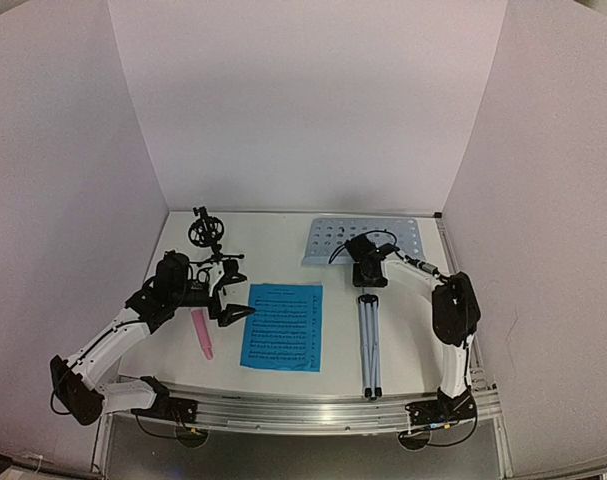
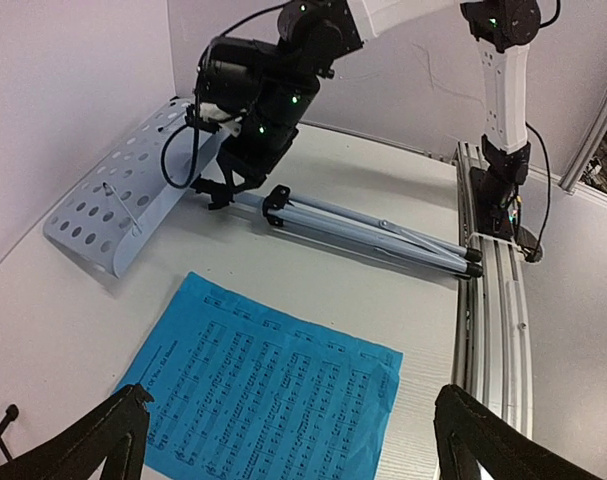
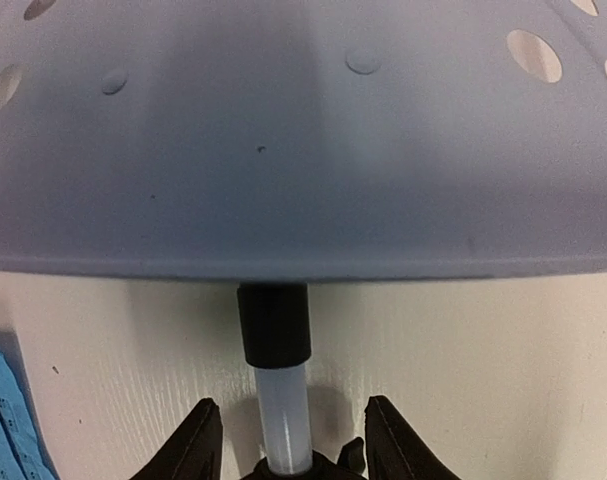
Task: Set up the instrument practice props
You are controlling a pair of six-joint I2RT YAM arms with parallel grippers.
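Top external view first: caught the silver tripod music stand [image 1: 369,345] lying flat on the right half of the table [image 1: 408,340], legs folded together and pointing toward the arm bases, perforated pale desk [image 1: 328,240] at the far end near the back wall. Saw the right gripper [image 1: 368,272] down where desk meets pole. Checked right wrist: fingers [image 3: 195,445] straddling the white tube just below a black collar [image 3: 274,325], sliver of gap on each side, so close in but not pinching it. Found blue sheet music [image 1: 283,326] flat mid-table, printed staves up; couldn't tell one page from two. Spotted the pink stick microphone [image 1: 202,332] lying just left of the sheet. Noticed the small black tripod mic mount [image 1: 205,233] at the far left of the table. Saw the left gripper [image 1: 235,292] hovering by the sheet's left edge, fingers spread wide. Pegged the table as off-white, boxed in by plain white panels [image 1: 303,100] on three sides, with an aluminium rail [image 1: 303,408] along the near edge.
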